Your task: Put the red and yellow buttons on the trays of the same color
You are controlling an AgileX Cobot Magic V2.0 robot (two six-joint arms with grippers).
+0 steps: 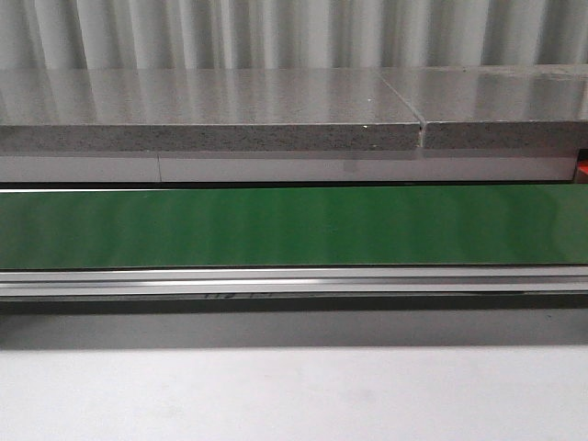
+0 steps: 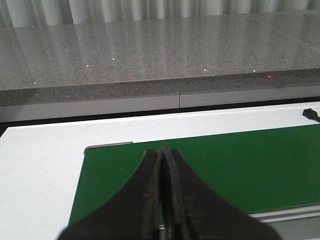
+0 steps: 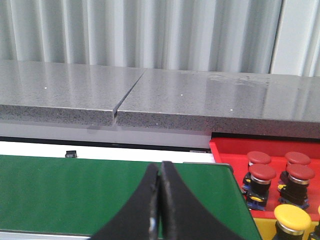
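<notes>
Four red buttons [image 3: 280, 172] sat in the red tray [image 3: 227, 149], just beyond the green belt's [image 1: 294, 226] end; two yellow buttons [image 3: 292, 217] stood beside them, nearer me. My right pincer [image 3: 160, 172] hung over the belt, fingers pressed together, empty. My left pincer [image 2: 162, 160] did likewise above the belt's other end.

Four red buttons [image 3: 261, 172], two yellow buttons [image 3: 293, 217], one red tray [image 3: 225, 150].

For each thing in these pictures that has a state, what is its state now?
Left tool: shut, holding nothing.
Right tool: shut, holding nothing.
Green belt: bare, no buttons on it.
Red tray: holds four red buttons.
Yellow buttons: upright beside the red ones.
</notes>
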